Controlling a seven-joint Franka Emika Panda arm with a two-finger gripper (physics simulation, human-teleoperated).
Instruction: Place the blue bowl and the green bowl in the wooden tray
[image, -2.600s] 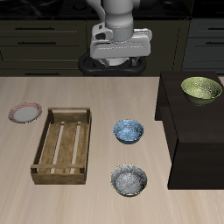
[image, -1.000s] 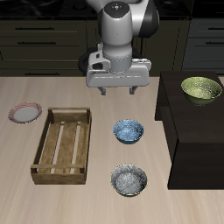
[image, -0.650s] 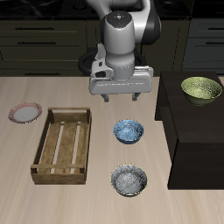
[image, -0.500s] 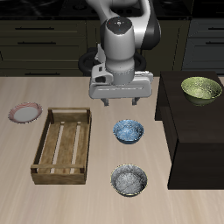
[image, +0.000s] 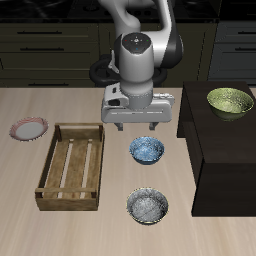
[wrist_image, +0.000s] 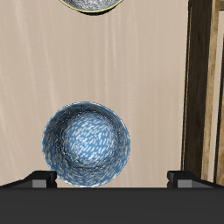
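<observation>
The blue bowl (image: 147, 150) stands on the table beside the wooden tray (image: 80, 128). My gripper (image: 138, 127) is open and empty, hovering just above the bowl and a little behind it. In the wrist view the blue bowl (wrist_image: 87, 145) lies below and between my spread fingertips (wrist_image: 39, 178), with the gripper (wrist_image: 112, 179) over its back rim. The tray's plank side (wrist_image: 206, 79) shows beside the bowl. The green bowl (image: 230, 101) sits on top of a dark raised block (image: 225, 150), apart from the gripper.
A grey-white speckled bowl (image: 148, 206) stands nearer the table's front edge than the blue bowl; its rim also shows in the wrist view (wrist_image: 91, 3). A small pink-rimmed plate (image: 28, 129) lies beyond the tray's far side.
The arm has come forward and down from the back of the table. The open gripper is now low over the blue bowl. No object has moved.
</observation>
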